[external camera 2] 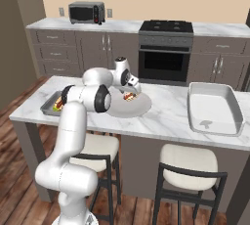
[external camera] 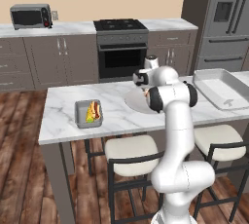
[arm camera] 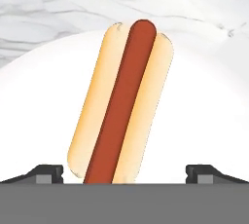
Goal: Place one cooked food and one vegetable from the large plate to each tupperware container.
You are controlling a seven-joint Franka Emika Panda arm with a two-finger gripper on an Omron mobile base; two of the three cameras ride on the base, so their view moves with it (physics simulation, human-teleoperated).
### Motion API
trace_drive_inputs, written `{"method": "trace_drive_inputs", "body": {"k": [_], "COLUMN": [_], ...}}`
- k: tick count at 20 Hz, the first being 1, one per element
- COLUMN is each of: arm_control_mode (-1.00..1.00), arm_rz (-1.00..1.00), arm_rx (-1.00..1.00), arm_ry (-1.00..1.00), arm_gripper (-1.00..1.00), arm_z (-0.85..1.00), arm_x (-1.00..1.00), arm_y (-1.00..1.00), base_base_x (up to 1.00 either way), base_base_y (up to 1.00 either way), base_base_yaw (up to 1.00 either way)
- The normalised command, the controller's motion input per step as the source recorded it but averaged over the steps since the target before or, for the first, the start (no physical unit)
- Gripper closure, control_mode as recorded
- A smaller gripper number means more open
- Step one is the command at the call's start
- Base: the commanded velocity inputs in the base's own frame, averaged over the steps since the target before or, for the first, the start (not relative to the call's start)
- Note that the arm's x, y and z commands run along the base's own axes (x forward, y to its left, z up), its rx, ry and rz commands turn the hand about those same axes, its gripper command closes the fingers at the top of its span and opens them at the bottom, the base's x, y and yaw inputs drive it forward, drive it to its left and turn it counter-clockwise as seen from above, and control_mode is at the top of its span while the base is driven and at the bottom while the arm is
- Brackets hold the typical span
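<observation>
White marble runs the length of the island counter (external camera: 63, 108), and the arm is bent over the middle of it, hand pointing down at the large plate (external camera 2: 141, 107). From the hand view, a hot dog (arm camera: 121, 103) lies on the plate's pale surface, sausage in its bun, running from about 6 o'clock up toward 12 with a slight lean to 1. The gripper (arm camera: 124, 172) hangs right above it with jaws spread wide: one fingertip sits at 7 o'clock and the other at 5, the near end of the bun lies between them, and neither tip touches it. Nothing is gripped.

Over to the left base view: the tupperware container (external camera: 88, 114) sits on the marble at about 9 o'clock from the plate, well apart from it. Inside it the vegetable (external camera: 90, 113), a yellow corn cob, lies beside something reddish that looks like another hot dog, though it's too small to be sure. In the right base view, the same container (external camera 2: 53, 102) peeks out beyond the arm's elbow.

At 3 o'clock from the plate, a big white tray (external camera 2: 215, 109) rests on the counter. Across the kitchen, a microwave (external camera 2: 86, 12) sits on the far counter, and a dark oven (external camera 2: 163, 57) stands in the cabinet run.
</observation>
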Motion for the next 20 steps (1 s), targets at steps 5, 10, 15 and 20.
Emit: {"method": "trace_drive_inputs", "body": {"k": [5, 10, 15, 20], "arm_control_mode": [-1.0, -1.0, -1.0, -1.0], "arm_rz": [0.0, 0.0, 0.0, 0.0], "arm_rx": [0.0, 0.0, 0.0, 0.0], "arm_ry": [0.0, 0.0, 0.0, 0.0], "arm_gripper": [-1.0, -1.0, -1.0, -1.0], "arm_z": [-0.23, -0.21, -0.22, -0.17], "arm_x": [0.28, 0.08, 0.03, 0.0], "arm_y": [0.0, 0.0, 0.0, 0.0], "base_base_x": [0.0, 0.0, 0.0, 0.0], "base_base_y": [0.0, 0.0, 0.0, 0.0], "base_base_yaw": [0.0, 0.0, 0.0, 0.0]}}
